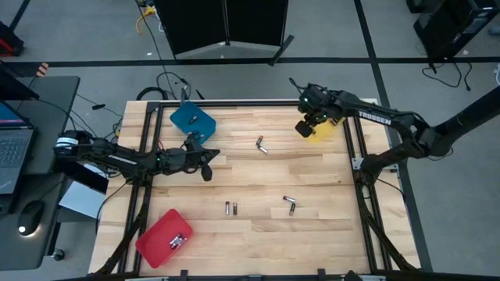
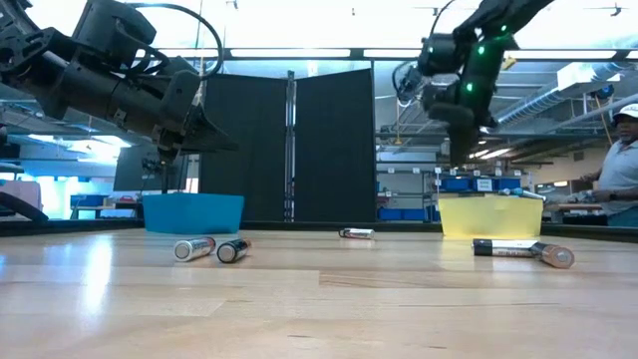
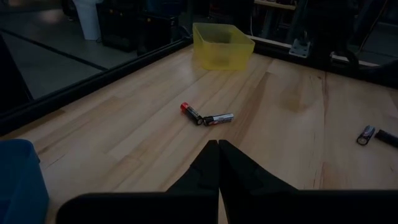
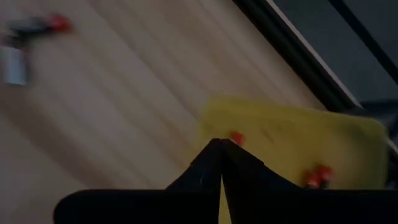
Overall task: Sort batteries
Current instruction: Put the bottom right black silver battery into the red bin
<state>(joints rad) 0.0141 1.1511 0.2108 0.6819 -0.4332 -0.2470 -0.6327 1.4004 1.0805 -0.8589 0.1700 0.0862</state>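
Note:
Batteries lie in pairs on the wooden table: one pair (image 1: pixel 262 145) mid-table, one (image 1: pixel 230 208) nearer the front, one (image 1: pixel 290 204) to its right. In the left wrist view the mid-table pair (image 3: pixel 207 117) lies just ahead of my left gripper (image 3: pixel 219 144), which is shut and hovers level at the table's left (image 1: pixel 208 158). My right gripper (image 4: pixel 221 143) is shut with nothing in it and hangs above the left edge of the yellow tray (image 1: pixel 324 130). That tray (image 4: pixel 292 149) holds batteries with red ends (image 4: pixel 314 177).
A blue tray (image 1: pixel 192 119) stands at the far left. A red tray (image 1: pixel 162 236) at the near left holds several batteries. Black frame rails run along the table's edges. A person (image 2: pixel 620 150) sits beyond the table on the right in the low view.

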